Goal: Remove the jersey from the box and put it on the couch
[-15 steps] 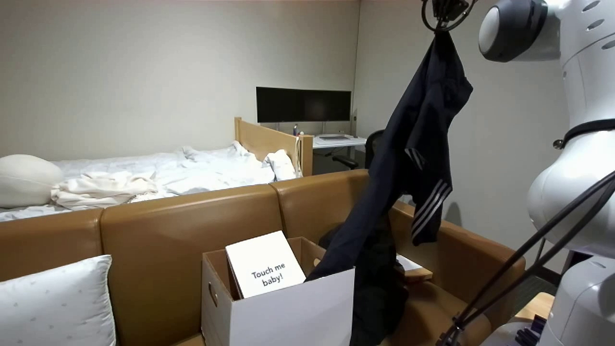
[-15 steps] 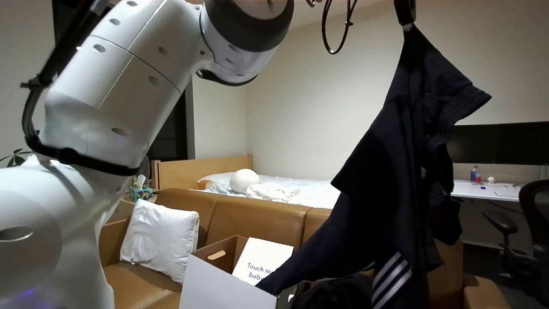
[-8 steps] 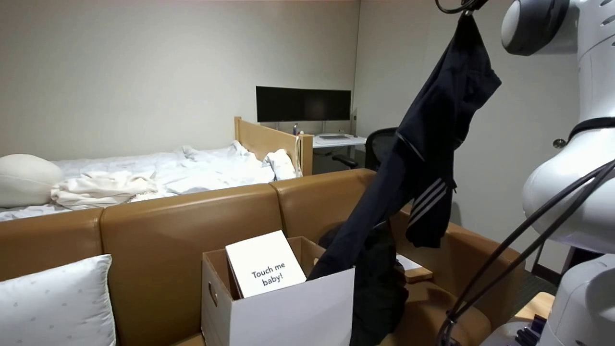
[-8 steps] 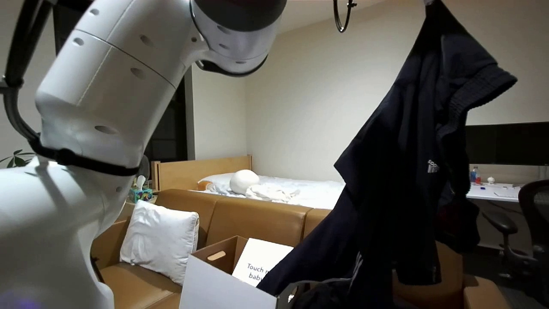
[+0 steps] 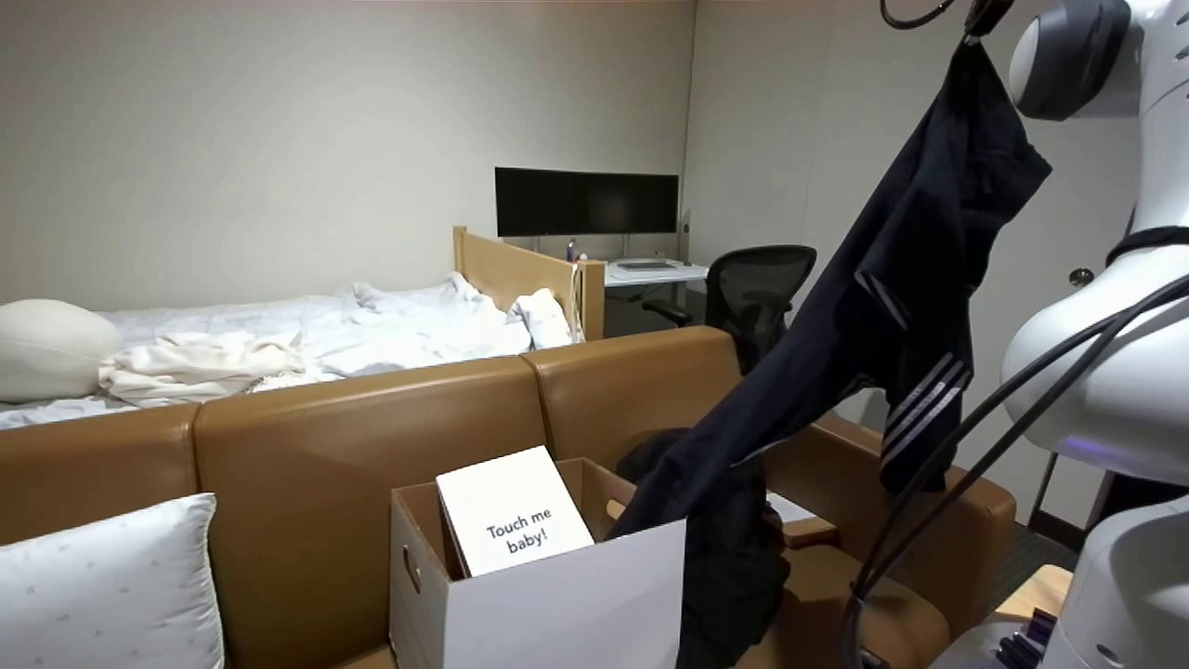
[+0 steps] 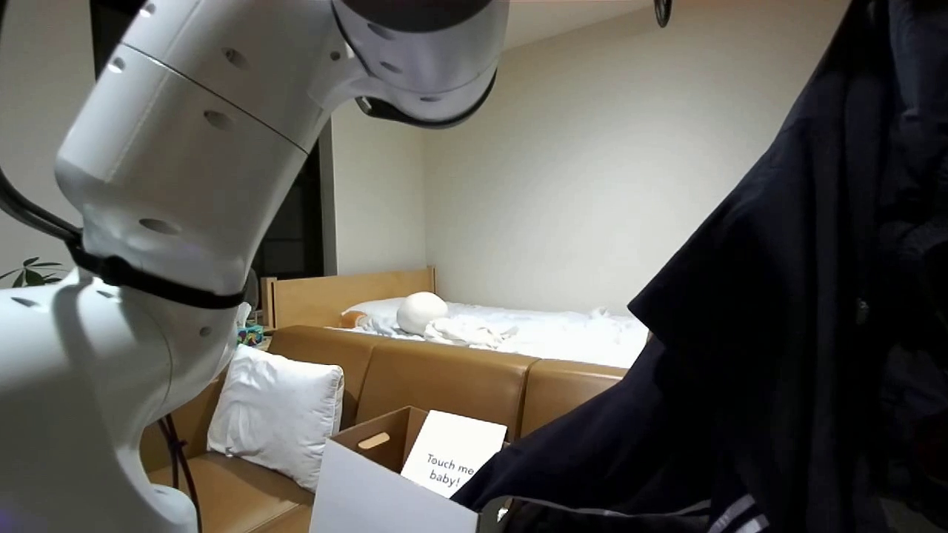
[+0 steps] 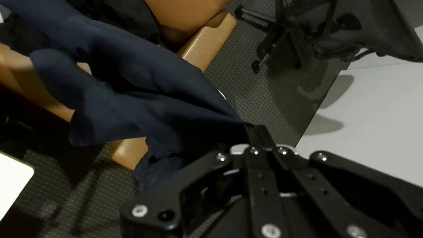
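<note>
While the jersey [image 5: 957,214] dangled below it, gripper [image 7: 257,129]: fingers were together, pinching a bunched peak of the cloth.
Jersey: limp, near-black, mostly under the gripper; one long end slanted down and away from it into the box [image 5: 567,604].
Long end's tip: was hidden behind the box's front wall in both exterior views, so not yet out.
Striped end: three white stripes, hung loose below the gripper, in front of an armrest of the couch [image 5: 390,437] in an exterior view; I couldn't tell if it touched.
Box: white outside, brown inside, sat well below the gripper and off to one side, in front of the backrest.
Card [image 5: 516,511]: white, read "Touch me baby!", leaned and stuck up out of the box next to the jersey's end.
Couch: tan-brown leather, lower than the gripper, ran past the box on both sides.
Dark heap [image 5: 738,576]: lay on the couch below the gripper, just beside the box.
Pillow [image 5: 111,585]: white, on the couch, farther from the gripper than the box was.
Robot arm [image 5: 1105,418]: white, stood beside the gripper.
</note>
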Controlling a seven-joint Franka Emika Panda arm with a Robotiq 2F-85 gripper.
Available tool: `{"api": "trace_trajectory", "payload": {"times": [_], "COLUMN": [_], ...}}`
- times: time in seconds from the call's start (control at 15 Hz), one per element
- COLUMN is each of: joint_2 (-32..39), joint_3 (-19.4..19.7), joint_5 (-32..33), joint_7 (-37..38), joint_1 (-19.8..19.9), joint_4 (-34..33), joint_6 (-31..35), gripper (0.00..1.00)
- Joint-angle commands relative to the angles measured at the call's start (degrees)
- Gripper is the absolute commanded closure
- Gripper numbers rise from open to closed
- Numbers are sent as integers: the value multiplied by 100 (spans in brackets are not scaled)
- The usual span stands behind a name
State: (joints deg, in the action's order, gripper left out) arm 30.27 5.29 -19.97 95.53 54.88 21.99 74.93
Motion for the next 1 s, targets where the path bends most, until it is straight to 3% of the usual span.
{"api": "trace_trajectory", "payload": {"times": [0.0, 0.13, 0.2, 0.27, 0.33, 0.4, 0.6, 0.8, 0.93], "joint_2": [166, 291, 117, 461, 245, 278, 269, 337, 612], "joint_3": [-101, -195, -219, -410, -347, -388, -411, -682, -700], "joint_5": [-167, -230, -362, -332, -266, -118, -115, -432, -122], "joint_7": [915, 1407, 1351, 1237, 906, 997, 982, 757, 581], "joint_1": [314, 320, 191, 153, -170, 142, -222, -134, -598], "joint_4": [-113, -205, 182, -399, -4, -34, 10, -16, -42], "joint_6": [195, 497, 1005, 1082, 1416, 951, 1251, 1046, 601], "gripper": [100, 100, 100, 100, 100, 99, 99, 100, 100]}}
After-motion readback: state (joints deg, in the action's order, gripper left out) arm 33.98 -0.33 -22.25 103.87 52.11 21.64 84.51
